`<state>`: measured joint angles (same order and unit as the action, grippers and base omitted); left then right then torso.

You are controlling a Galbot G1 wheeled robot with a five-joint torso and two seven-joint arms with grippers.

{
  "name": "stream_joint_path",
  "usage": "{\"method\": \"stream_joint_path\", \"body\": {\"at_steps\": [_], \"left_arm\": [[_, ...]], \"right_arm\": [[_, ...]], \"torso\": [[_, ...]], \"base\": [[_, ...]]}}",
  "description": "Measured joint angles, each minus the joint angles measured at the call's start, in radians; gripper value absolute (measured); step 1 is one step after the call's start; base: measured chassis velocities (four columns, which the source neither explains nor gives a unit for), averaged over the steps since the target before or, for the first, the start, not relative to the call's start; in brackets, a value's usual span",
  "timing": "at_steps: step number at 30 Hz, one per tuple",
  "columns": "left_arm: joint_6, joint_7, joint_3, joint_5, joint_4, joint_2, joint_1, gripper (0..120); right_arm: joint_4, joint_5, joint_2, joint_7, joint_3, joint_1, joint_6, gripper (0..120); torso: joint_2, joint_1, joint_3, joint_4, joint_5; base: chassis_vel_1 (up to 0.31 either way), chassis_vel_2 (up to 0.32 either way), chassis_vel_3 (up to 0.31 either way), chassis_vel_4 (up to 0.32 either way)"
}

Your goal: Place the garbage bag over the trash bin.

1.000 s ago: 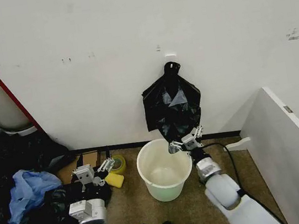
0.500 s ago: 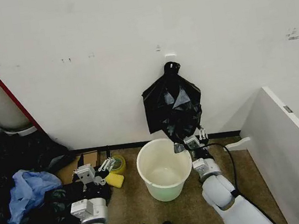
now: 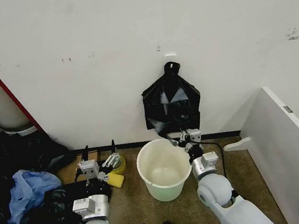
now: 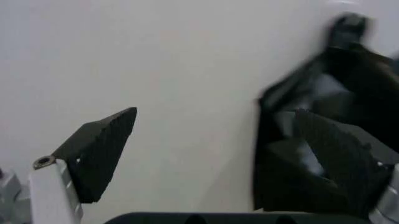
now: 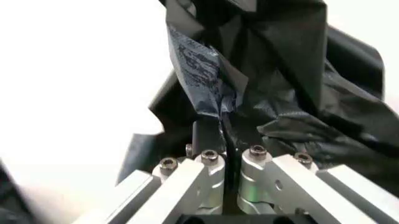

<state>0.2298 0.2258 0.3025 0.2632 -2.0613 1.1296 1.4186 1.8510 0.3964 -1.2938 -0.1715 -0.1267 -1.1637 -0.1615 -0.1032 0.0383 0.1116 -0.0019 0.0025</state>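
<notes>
Over the last second the right gripper (image 3: 188, 136) has risen from the bin's far rim to the hanging bag's lower edge, and the left gripper (image 3: 100, 162) has tipped upward with its fingers now spread wide.

In the right wrist view, the right gripper's fingers (image 5: 212, 163) are pressed together with a fold of glossy black film pinched between them; the garbage bag (image 5: 281, 84) fans out just beyond and above the fingertips. Directly below and slightly to the left of this gripper sits the trash bin (image 3: 164, 168), open and upright on the floor. Farther up, past the gripper, the bag (image 3: 172, 104) hangs by its knotted top from a hook (image 3: 170, 57) on the wall (image 3: 103, 57).

The left gripper is moving, open, well apart to the left of the bin, above a yellow tape roll (image 3: 117, 164); its wrist view faces the bag across bare wall.

To do this step well, the pinch probably needs to stay firm on a single layer near the hem, pulling down and away from the wall gently enough to free the knot without tearing the thin film.
</notes>
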Motion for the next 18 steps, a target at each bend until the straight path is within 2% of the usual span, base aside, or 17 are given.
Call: {"method": "stream_joint_path", "body": {"at_steps": [2, 4, 6, 10, 11, 13, 14, 16, 18], "left_arm": [[0.034, -0.060, -0.017, -0.008, 0.041, -0.054, -0.051, 100], [0.107, -0.136, -0.044, -0.038, 0.125, -0.131, -0.147, 100], [0.144, -0.171, -0.089, -0.063, 0.186, -0.178, -0.231, 100], [0.168, -0.218, -0.187, -0.083, 0.255, -0.220, -0.370, 100], [0.173, -0.256, -0.233, -0.091, 0.283, -0.234, -0.438, 100], [0.179, -0.293, -0.266, -0.103, 0.308, -0.242, -0.491, 100], [0.187, -0.359, -0.312, -0.132, 0.351, -0.249, -0.571, 100], [0.186, -0.420, -0.347, -0.176, 0.399, -0.253, -0.650, 100], [0.180, -0.443, -0.356, -0.193, 0.415, -0.254, -0.676, 100]], "right_arm": [[0.000, 0.007, 0.004, 0.037, -0.006, -0.005, -0.026, 0], [0.000, 0.007, 0.008, 0.081, -0.013, -0.017, -0.049, 0], [0.000, 0.005, 0.010, 0.104, -0.017, -0.026, -0.064, 0], [0.002, -0.002, 0.009, 0.132, -0.021, -0.040, -0.085, 0], [0.005, -0.007, 0.009, 0.139, -0.024, -0.047, -0.089, 0], [0.007, -0.010, 0.008, 0.143, -0.025, -0.052, -0.090, 0], [0.010, -0.018, 0.006, 0.145, -0.028, -0.058, -0.091, 0], [0.013, -0.027, 0.002, 0.146, -0.031, -0.065, -0.092, 0], [0.016, -0.029, 0.001, 0.147, -0.032, -0.067, -0.092, 0]], "torso": [[0.000, 0.000, 0.000, -0.0001, 0.0000], [0.000, 0.000, 0.000, -0.0002, 0.0001], [0.000, 0.000, 0.000, 0.0000, 0.0001], [0.000, 0.000, 0.000, 0.0001, 0.0000], [0.000, 0.000, 0.000, -0.0003, -0.0001], [0.000, 0.000, 0.000, -0.0005, 0.0002], [0.000, 0.000, 0.000, -0.0006, 0.0004], [0.000, 0.000, 0.000, -0.0004, 0.0002], [0.000, 0.000, 0.000, -0.0001, 0.0003]], "base": [[0.000, 0.000, 0.000, 0.000], [0.000, 0.000, 0.000, 0.000], [0.000, 0.000, 0.000, 0.000], [0.000, 0.000, 0.000, 0.000], [0.000, 0.000, 0.000, 0.000], [0.000, 0.000, 0.000, 0.000], [0.000, 0.000, 0.000, 0.000], [0.000, 0.000, 0.000, 0.000], [0.000, 0.000, 0.000, 0.000]]}}
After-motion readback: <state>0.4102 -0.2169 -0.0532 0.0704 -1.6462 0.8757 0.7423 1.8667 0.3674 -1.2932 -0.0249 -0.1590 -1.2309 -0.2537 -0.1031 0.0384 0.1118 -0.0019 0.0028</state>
